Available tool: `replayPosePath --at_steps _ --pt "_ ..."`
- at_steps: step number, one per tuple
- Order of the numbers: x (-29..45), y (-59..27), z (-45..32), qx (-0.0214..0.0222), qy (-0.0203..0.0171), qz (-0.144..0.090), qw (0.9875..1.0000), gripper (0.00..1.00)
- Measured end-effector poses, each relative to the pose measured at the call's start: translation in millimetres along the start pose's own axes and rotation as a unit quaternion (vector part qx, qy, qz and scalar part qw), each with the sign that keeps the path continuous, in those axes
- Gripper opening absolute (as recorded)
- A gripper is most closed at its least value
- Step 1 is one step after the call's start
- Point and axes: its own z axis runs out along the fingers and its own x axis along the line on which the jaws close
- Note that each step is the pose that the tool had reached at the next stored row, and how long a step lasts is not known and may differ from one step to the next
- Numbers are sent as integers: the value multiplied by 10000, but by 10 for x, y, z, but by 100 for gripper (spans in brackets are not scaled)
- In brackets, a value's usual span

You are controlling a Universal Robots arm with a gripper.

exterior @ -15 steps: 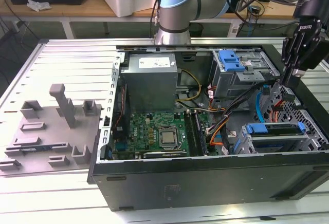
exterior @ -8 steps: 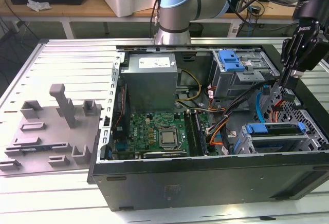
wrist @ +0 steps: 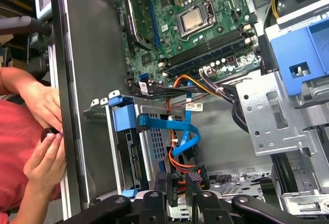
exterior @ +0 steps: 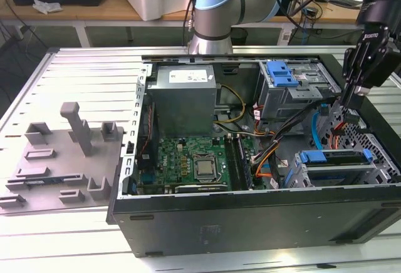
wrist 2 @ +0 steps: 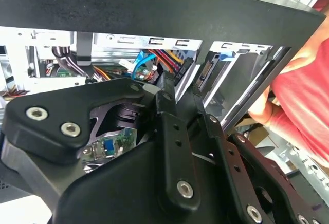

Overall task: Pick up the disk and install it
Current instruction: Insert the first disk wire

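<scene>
**Case** [exterior: 250, 223]: a computer tower with its side panel off. It is laid flat on a slatted metal table [exterior: 81, 72], so its inside is reached from above.

**Disk** [exterior: 329, 156]: it is found in the drive cage [exterior: 383, 174] at the near corner of the case, at the exterior view's right. Its blue frame [wrist: 123, 118] is seen level with the cage rim, so the disk is judged to be seated, or nearly so.

**Gripper** [exterior: 346, 103]: it is held above the case beside that cage, near the disk but apart from it. It is held just over a bundle of orange wires and a looped blue cable [wrist: 177, 131]. Whether it is clenched or released cannot be told. The disk is not held in it.

**Second cage** [exterior: 294, 88]: a grey metal box with a wide blue latch. It is set further back in the case and is not touched.

**Board** [exterior: 194, 163] and **power supply** [exterior: 182, 97]: both are fixed in the case, well apart from the gripper.

**Person:** two hands [wrist: 43, 111] with a red sleeve [wrist: 15, 183] are held beyond the outer wall of the case. A small dark object is pinched in one of them. They are judged to be handling that object.

**Surroundings:** a grey plate of upright blocks [exterior: 56, 160] is laid on the table at the exterior view's left. A wooden workbench [exterior: 113, 7] is ranged behind it.
</scene>
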Motion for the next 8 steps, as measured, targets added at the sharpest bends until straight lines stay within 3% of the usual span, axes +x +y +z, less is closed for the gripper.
replayPosePath --at_steps 6,8 --pt "-10 -2 17 138 -9 82 9999 29" --pt "-12 -3 19 194 22 119 9997 29"
